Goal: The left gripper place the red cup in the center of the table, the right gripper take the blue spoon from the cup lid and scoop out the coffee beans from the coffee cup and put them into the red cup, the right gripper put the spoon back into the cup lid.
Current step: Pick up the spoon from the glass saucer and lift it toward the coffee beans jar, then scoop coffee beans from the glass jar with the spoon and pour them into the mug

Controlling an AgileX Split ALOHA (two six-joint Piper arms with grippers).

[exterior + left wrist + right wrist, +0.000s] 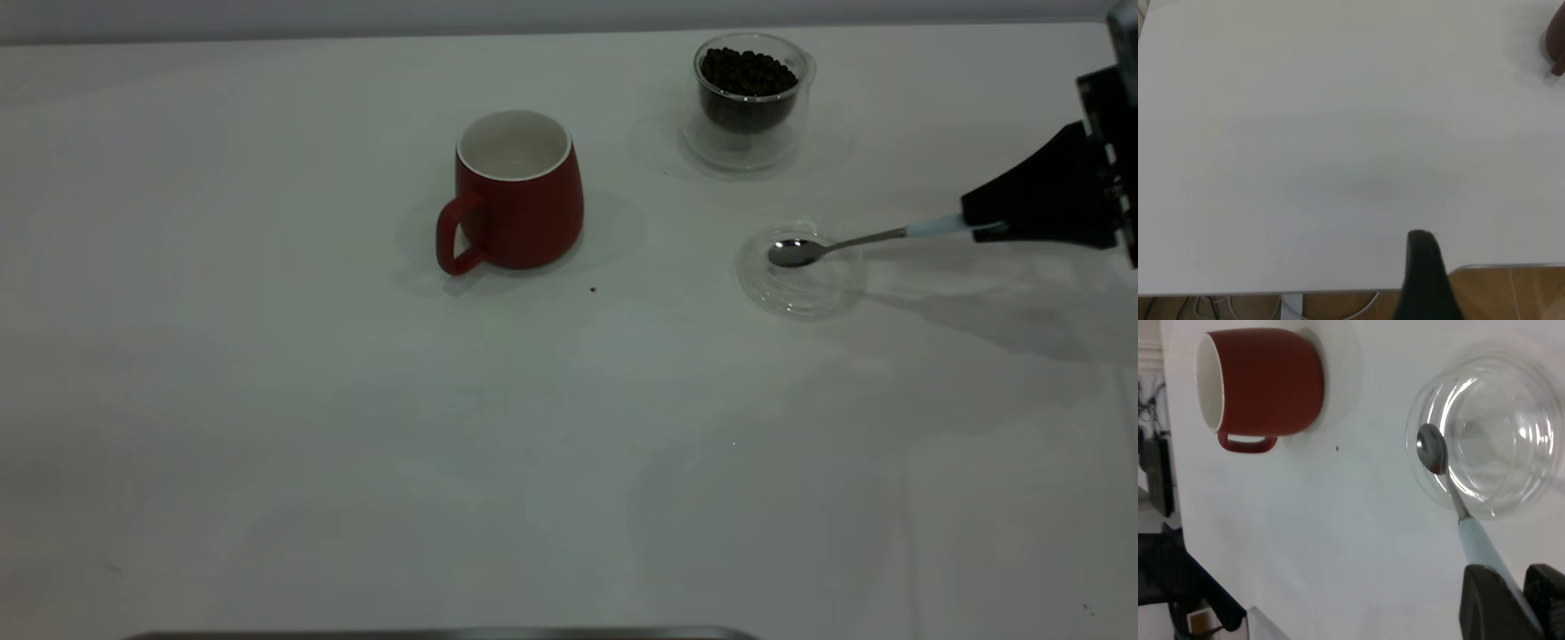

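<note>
Right claw (978,228) is clamped on the blue spoon (840,243) handle, bowl over the cup lid (800,274). Red cup (516,191) sits mid counter (356,427), no readable labels. Left claw (1426,267): wide open.

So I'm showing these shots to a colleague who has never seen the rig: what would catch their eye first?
Probably the red cup, standing upright mid-table with its white inside empty and its handle toward the camera. Next, the right gripper at the right edge, shut on the blue spoon, whose metal bowl sits over the cup lid. Behind that, the coffee cup holds dark coffee beans.
</note>
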